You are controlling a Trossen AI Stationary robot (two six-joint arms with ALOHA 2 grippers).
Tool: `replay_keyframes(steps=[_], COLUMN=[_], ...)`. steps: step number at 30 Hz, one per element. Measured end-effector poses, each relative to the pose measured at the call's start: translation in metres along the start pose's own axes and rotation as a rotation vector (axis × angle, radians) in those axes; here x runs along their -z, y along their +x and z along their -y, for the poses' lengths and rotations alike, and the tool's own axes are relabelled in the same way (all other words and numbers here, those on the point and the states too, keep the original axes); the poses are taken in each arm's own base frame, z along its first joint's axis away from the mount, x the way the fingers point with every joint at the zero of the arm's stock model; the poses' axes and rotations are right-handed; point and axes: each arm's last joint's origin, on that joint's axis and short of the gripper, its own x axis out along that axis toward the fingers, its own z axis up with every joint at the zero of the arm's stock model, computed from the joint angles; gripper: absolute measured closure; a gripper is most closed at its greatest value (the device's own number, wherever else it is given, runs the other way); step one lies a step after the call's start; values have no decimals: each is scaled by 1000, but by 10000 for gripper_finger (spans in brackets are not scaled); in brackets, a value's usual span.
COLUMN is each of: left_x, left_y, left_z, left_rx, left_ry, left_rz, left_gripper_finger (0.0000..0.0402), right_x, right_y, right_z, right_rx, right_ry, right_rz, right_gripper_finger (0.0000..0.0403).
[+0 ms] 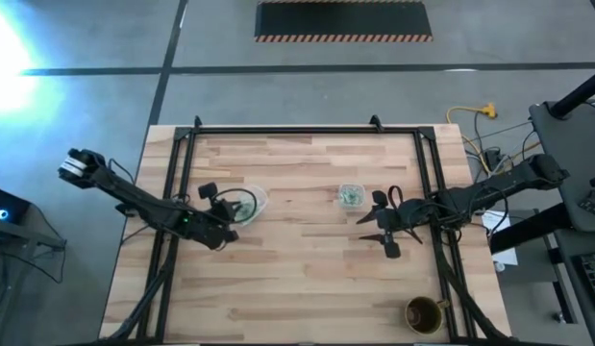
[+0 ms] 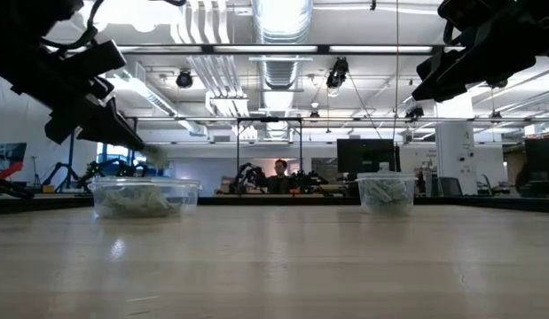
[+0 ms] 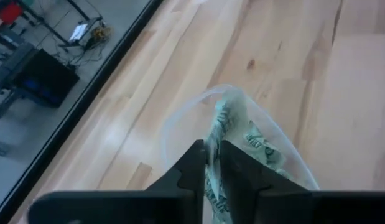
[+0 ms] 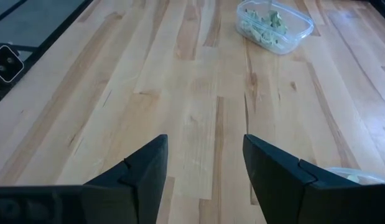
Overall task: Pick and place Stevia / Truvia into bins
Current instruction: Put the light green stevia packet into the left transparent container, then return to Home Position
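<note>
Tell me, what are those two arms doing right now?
Left pincer over larger bin, pinching a packet. Right pincer open, empty, beside smaller bin. Nothing in the way.

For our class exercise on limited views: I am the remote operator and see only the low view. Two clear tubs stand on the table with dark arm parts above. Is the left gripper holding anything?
Observer: Yes. The left wrist view shows the left gripper pinching a green and white packet over the larger bin.
Operator: And the right gripper?
Observer: The right gripper is open and empty over bare wood, beside the smaller bin.
Operator: Anything else on the table?
Observer: A round brown cup stands at the table's near right corner.
</note>
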Motion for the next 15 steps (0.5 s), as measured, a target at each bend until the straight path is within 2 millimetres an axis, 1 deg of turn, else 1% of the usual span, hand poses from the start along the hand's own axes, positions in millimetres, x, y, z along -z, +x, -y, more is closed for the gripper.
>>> replay_keyframes(steps=[7,10,13,15], left_x=[-2,-6,-20,-36], left_y=[7,7,5,2], left_z=[1,1,4,6], left_rx=[-31,-33,-8,6], left_ry=[17,60,85,71], left_rz=[-8,20,118,215], left_gripper_finger=[293,268,257,256], right_x=[1,2,2,-1], right_y=[0,0,0,0], right_z=[0,0,0,0], right_rx=[0,1,1,-1], right_ry=[0,-1,-8,-24], right_rz=[-3,-7,-7,18], right_gripper_finger=[204,204,204,204])
